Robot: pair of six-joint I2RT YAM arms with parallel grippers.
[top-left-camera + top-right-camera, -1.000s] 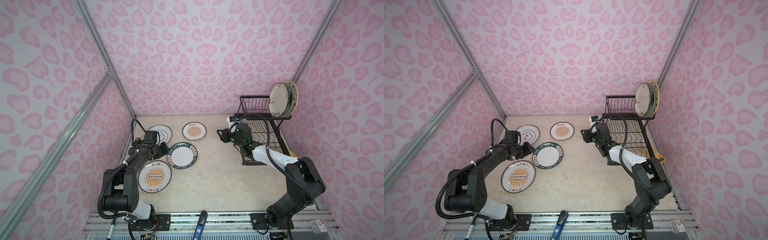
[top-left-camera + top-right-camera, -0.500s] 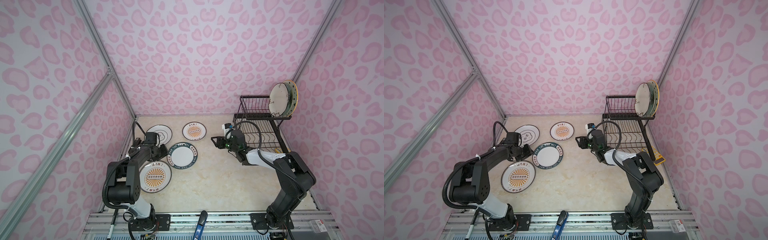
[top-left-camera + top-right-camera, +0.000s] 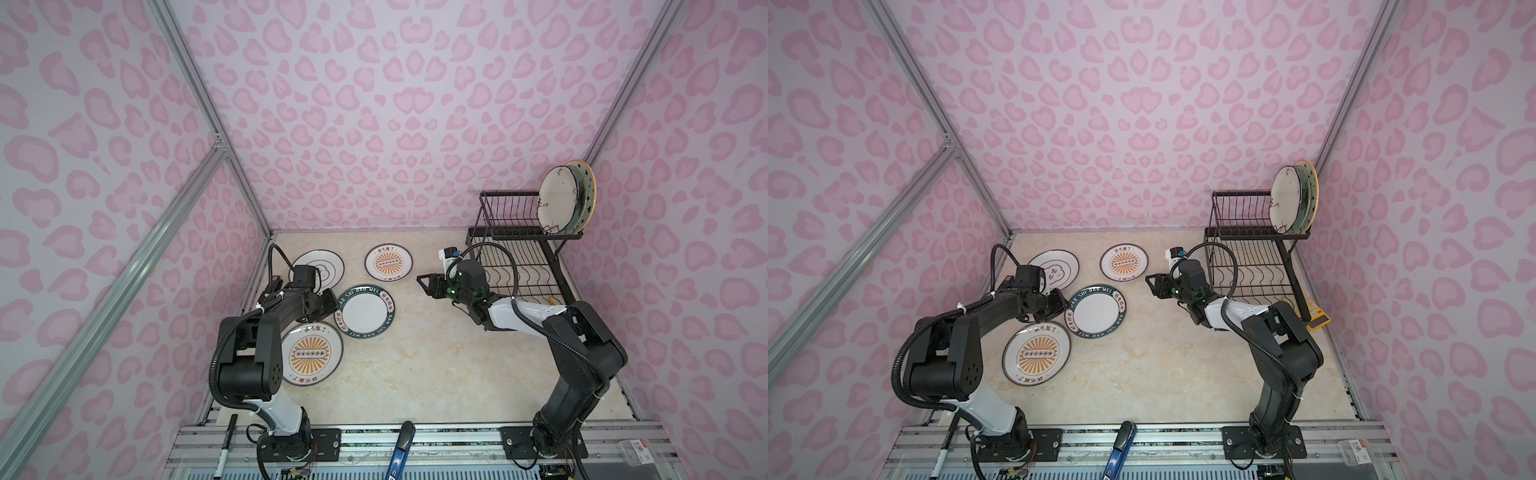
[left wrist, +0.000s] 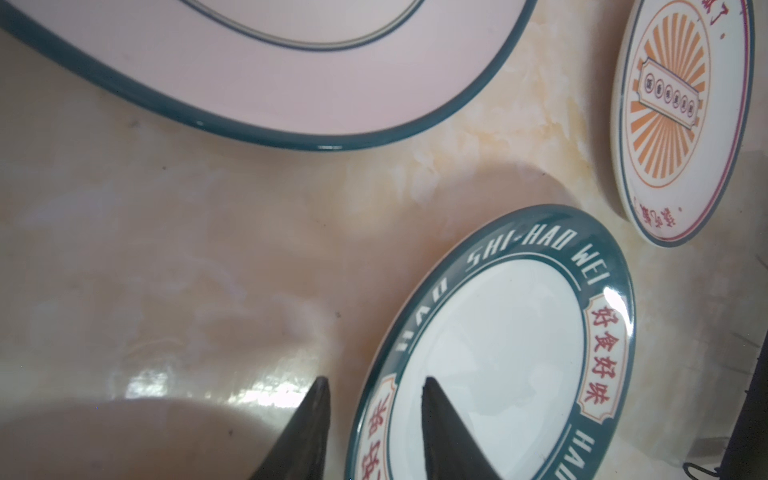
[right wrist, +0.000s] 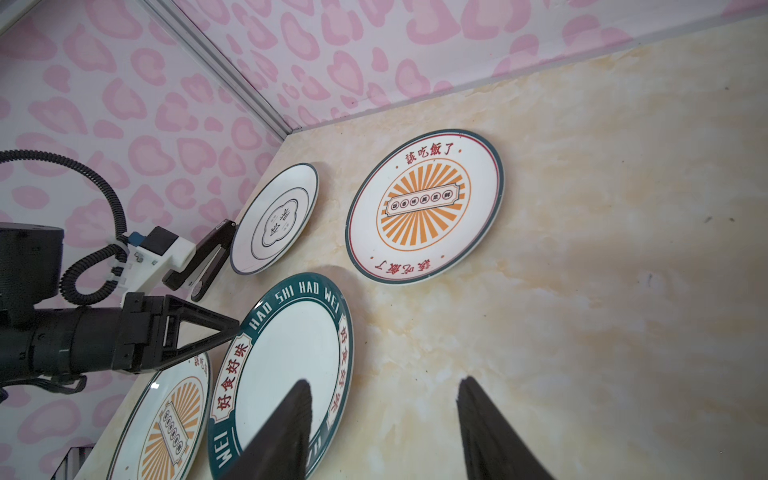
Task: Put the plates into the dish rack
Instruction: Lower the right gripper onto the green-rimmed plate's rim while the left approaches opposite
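Note:
The dark-rimmed lettered plate [image 3: 365, 309] [image 4: 498, 353] lies at mid-left, beside an orange-sunburst plate [image 3: 311, 353]. My left gripper [image 3: 332, 301] [image 4: 374, 382] is open and straddles the lettered plate's left rim, one finger over the plate and one beside it. A second sunburst plate [image 3: 388, 262] and a white plate with a black emblem [image 3: 322, 266] lie behind. My right gripper [image 3: 424, 282] [image 5: 384, 380] hangs open and empty left of the dish rack [image 3: 519, 266]. A cream plate [image 3: 557, 199] and a starry orange-rimmed plate [image 3: 586, 195] stand in the rack's upper tier.
Pink patterned walls close in the table on three sides. A yellow object [image 3: 1312, 311] lies by the rack's right foot. A marker pen [image 3: 224, 449] and a blue-handled tool [image 3: 401, 449] lie on the front rail.
My right gripper has swung left, away from the rack and out over the table. My left gripper has narrowed a little around the lettered plate's rim.

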